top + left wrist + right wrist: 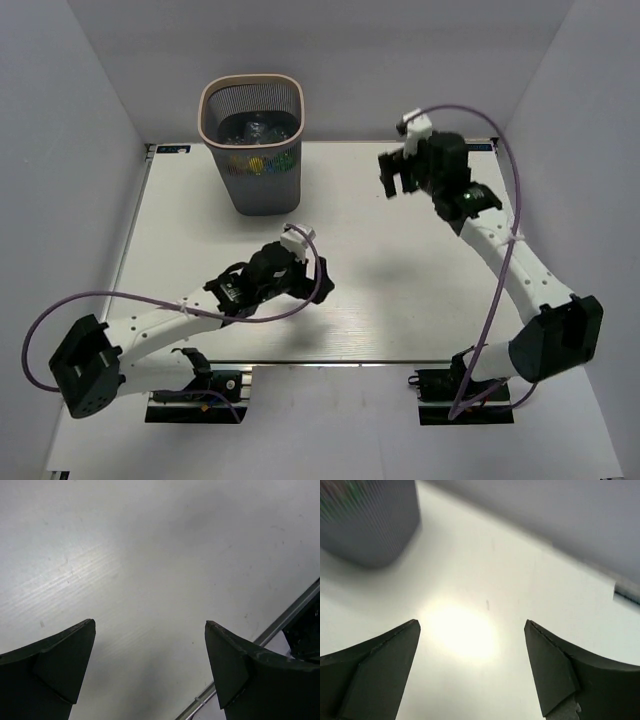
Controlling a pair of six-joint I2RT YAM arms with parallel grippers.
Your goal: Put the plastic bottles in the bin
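The dark grey mesh bin (pixel 252 170) with a pale rim stands at the table's far left of centre. Several plastic bottles (pixel 256 130) lie inside it, clear ones on top and coloured bits showing through the mesh. No bottle lies on the table. My left gripper (pixel 304 262) is open and empty, low over the table's middle, in front of the bin. My right gripper (pixel 392 178) is open and empty, raised to the right of the bin. The bin's wall shows blurred at the top left of the right wrist view (pixel 367 520).
The white table (pixel 400 300) has a metal rail along its near edge, seen in the left wrist view (pixel 280 625). Grey walls close in the back and both sides. Purple cables loop from both arms.
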